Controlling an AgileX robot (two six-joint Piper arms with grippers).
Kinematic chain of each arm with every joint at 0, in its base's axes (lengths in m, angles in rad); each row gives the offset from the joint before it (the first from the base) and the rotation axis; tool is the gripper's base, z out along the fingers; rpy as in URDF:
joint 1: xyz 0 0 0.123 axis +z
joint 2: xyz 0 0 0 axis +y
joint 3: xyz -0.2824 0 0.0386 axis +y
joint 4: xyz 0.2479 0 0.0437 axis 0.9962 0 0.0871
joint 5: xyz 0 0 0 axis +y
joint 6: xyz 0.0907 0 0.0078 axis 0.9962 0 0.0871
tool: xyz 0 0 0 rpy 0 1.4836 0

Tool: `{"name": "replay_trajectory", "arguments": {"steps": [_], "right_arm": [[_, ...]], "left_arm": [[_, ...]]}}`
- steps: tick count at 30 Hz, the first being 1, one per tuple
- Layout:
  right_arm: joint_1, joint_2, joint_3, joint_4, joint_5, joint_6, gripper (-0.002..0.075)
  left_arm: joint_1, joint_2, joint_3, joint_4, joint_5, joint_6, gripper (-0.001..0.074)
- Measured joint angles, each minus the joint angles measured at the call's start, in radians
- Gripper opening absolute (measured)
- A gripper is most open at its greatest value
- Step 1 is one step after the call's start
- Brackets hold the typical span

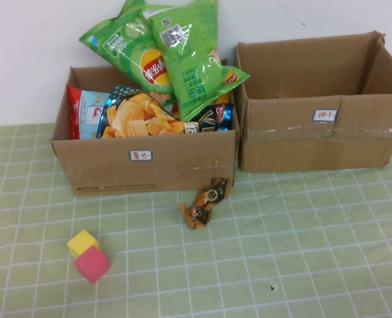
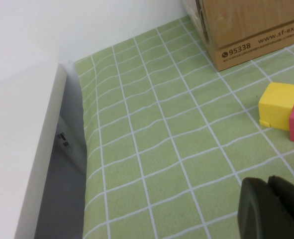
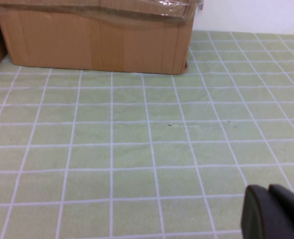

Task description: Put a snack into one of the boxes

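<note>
Two brown cardboard boxes are set side by side at the far edge of the green checked tablecloth [image 1: 302, 238], against a white wall. The left box [image 1: 149, 169] is crowded with snack bags: two green crisp bags [image 1: 172, 56] are heaped on top and stand well above the rim, a bag printed with golden crisps [image 1: 139, 116] lies beneath them, and a red and white packet [image 1: 83, 109] is wedged at the left end. The right box [image 1: 322, 142] is seen open at the top, and nothing is visible inside it (only its inner walls show). Each box carries a small white label with red handwriting on its front. A small orange and brown snack packet [image 1: 205, 202] lies on the cloth, touching the left box's front right corner. A yellow cube [image 1: 83, 242] and a pink cube [image 1: 92, 264] are placed touching each other, nearer the left. The left gripper [image 2: 272, 208] is held low above the cloth near the cubes, its fingers pressed together on nothing. The right gripper [image 3: 272, 211] is likewise held closed and empty, over bare cloth before the right box.
</note>
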Motion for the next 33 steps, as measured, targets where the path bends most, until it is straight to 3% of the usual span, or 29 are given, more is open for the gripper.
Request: {"name": "replay_trajectory", "arguments": {"steps": [33], "right_arm": [[0.0,0.0,0.0,0.0,0.0,0.011,-0.0002]], "left_arm": [[0.0,0.0,0.0,0.0,0.0,0.0,-0.0003]]}}
